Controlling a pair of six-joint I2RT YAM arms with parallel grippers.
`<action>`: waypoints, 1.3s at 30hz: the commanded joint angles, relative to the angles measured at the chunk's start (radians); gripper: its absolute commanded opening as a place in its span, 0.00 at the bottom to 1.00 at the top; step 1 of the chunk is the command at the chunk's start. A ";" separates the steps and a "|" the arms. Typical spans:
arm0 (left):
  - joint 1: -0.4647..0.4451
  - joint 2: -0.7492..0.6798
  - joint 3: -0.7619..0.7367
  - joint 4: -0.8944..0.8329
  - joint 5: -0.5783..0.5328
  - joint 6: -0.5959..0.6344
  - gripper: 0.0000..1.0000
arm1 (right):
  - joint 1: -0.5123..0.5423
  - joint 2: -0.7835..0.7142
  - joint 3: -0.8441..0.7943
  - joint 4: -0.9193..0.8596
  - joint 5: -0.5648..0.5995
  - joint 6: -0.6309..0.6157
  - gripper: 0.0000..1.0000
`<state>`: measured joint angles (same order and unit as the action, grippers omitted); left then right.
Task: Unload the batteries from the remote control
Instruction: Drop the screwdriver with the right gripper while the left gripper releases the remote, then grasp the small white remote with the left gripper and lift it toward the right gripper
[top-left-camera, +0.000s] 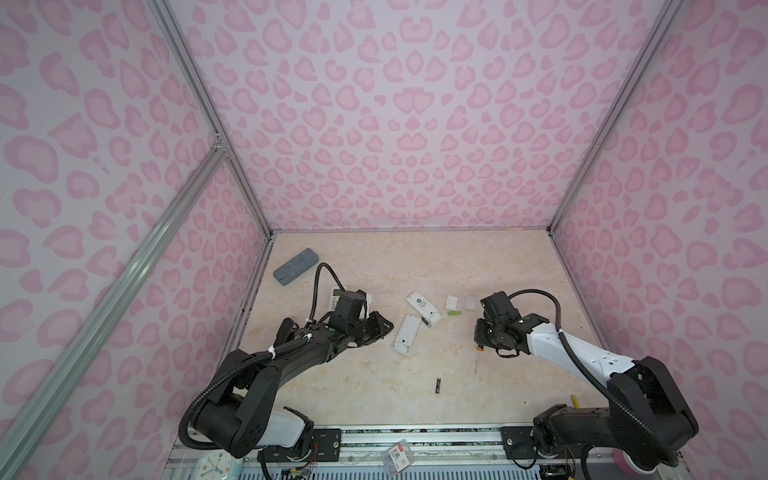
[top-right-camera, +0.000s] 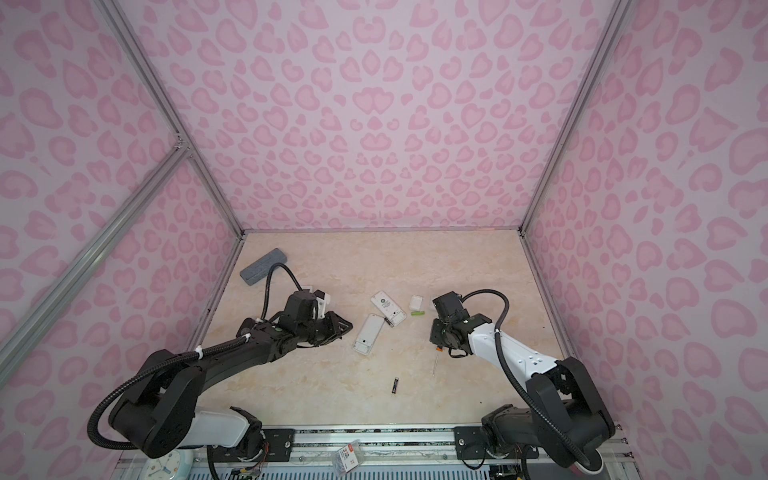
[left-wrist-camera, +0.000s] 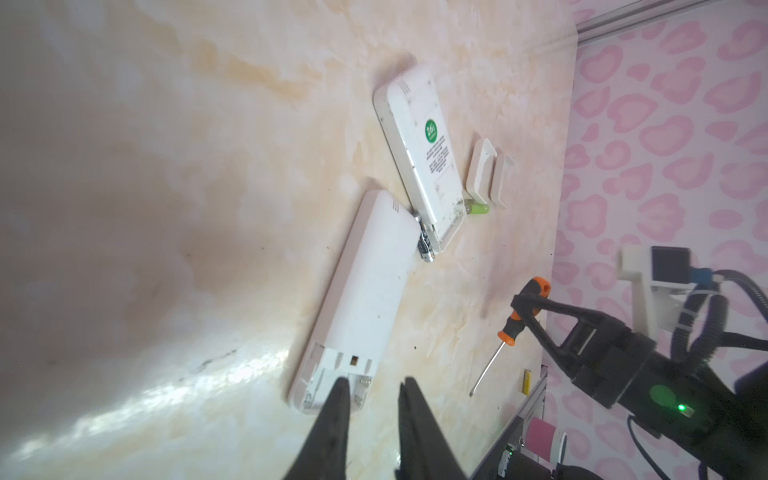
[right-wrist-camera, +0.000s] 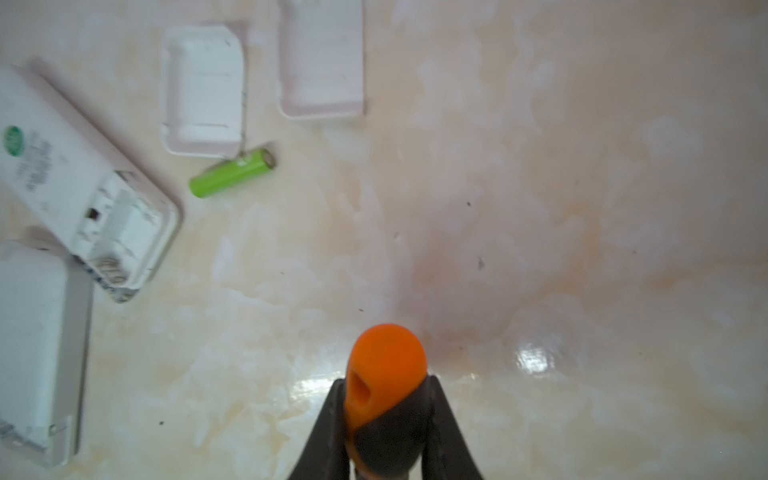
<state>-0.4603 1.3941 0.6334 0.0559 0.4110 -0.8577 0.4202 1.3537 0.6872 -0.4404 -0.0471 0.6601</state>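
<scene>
Empty left hand (left-wrist-camera: 374, 382), fingers slightly parted, hovered at long white plastic remote's (left-wrist-camera: 365, 291) open bay. Right hand (right-wrist-camera: 386, 380) clamped orange-and-black-handled screwdriver (left-wrist-camera: 509, 334). Bright green cylindrical battery (right-wrist-camera: 232, 172) and dark cylindrical battery (top-left-camera: 438, 385) lay loose on marbled desk (top-left-camera: 478, 257). Risk: any nudge could roll them away.

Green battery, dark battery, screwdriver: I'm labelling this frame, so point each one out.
green battery (right-wrist-camera: 232, 172), right wrist view, middle of its green body.
dark battery (top-left-camera: 438, 385), in a top view, middle of its body.
screwdriver (right-wrist-camera: 386, 357), right wrist view, orange end of its handle.
</scene>
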 joint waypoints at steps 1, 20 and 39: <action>0.069 -0.038 0.043 -0.216 -0.072 0.167 0.28 | -0.038 0.052 -0.008 -0.042 -0.069 -0.047 0.00; 0.356 0.135 0.385 -0.499 -0.329 0.435 0.72 | -0.084 0.146 0.001 -0.004 -0.029 -0.089 0.43; 0.317 0.605 0.737 -0.641 -0.457 0.498 0.83 | -0.083 -0.123 -0.015 -0.093 -0.072 -0.135 0.56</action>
<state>-0.1299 1.9614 1.3334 -0.5369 -0.0166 -0.3683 0.3351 1.2480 0.6781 -0.5091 -0.1101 0.5343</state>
